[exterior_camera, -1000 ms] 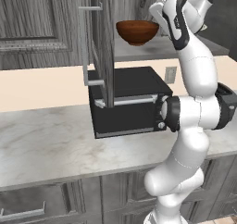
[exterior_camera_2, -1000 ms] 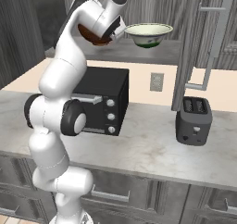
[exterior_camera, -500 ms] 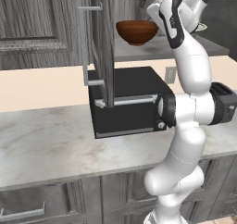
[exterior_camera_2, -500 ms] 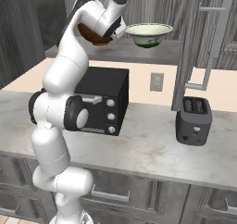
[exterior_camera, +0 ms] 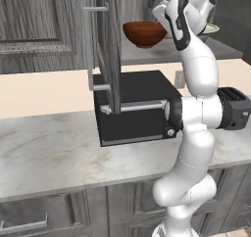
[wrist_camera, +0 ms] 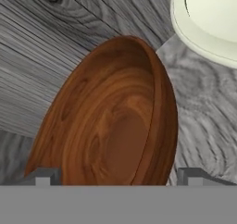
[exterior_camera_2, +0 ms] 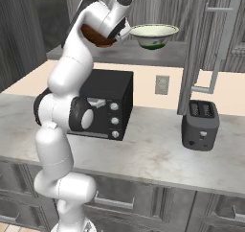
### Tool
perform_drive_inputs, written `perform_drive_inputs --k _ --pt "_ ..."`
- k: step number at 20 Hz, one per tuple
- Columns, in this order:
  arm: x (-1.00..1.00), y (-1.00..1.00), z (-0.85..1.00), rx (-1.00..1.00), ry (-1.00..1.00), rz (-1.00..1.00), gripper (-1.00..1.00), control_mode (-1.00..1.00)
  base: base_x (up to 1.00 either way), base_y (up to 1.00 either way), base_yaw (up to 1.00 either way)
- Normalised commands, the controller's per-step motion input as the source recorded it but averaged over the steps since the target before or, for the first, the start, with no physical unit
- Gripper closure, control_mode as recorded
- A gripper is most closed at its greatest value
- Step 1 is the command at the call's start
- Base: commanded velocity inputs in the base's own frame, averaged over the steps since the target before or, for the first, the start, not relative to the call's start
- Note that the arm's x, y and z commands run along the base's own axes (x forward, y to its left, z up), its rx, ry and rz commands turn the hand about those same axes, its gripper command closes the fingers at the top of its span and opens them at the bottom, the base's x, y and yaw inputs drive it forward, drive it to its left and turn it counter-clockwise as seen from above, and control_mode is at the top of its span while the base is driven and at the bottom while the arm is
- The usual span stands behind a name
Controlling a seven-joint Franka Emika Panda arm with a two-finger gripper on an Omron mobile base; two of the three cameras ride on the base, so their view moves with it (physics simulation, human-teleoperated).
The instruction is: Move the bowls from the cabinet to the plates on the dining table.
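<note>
The gripper point(wrist_camera: 118, 179) stands with its jaws wide apart, one fingertip point(wrist_camera: 44, 177) on each side of the wooden bowl's rim, and nothing is clamped between them — the tips sit at the bowl's near rim without visibly pressing it. The wooden bowl rests upright on the cabinet shelf point(exterior_camera_2: 143, 51), mouth facing up; it is round, so it has no long axis of its own, though in the hand view its rim reads as a tilted oval because the camera looks into it at a slant. It is glossy reddish-brown with darker grain rings curving down to a flat bottom. Just beside the wooden bowl, on the same shelf, stands the cream bowl point(exterior_camera_2: 154, 35) — pale with a lighter rim and a green base, also upright and apart from its neighbour. Below the wooden bowl a black toaster oven point(exterior_camera: 135, 108) sits on the marble counter point(exterior_camera: 54, 153); the open cabinet door point(exterior_camera: 108, 45) hangs to the wooden bowl's left in the left base view.
</note>
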Motion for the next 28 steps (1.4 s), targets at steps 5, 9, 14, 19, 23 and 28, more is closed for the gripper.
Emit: perform_drive_inputs --k 5,9,14,19,23,28 --pt "0.15 0.06 -0.01 0.00 0.01 0.00 -1.00 -1.00 0.00 0.00 0.00" --pt "0.01 0.08 -0.07 0.00 0.00 0.00 -1.00 -1.00 0.00 0.00 0.00" --pt "0.00 0.02 -0.04 0.00 0.01 0.00 -1.00 -1.00 0.00 0.00 0.00" --pt "0.00 0.00 0.00 0.00 0.00 0.00 1.00 -1.00 0.00 0.00 0.00" --pt "0.00 0.00 0.00 0.00 0.00 0.00 1.00 -1.00 0.00 0.00 0.00" --pt "-0.02 0.00 0.00 0.00 -0.01 0.00 1.00 -1.00 0.00 0.00 0.00"
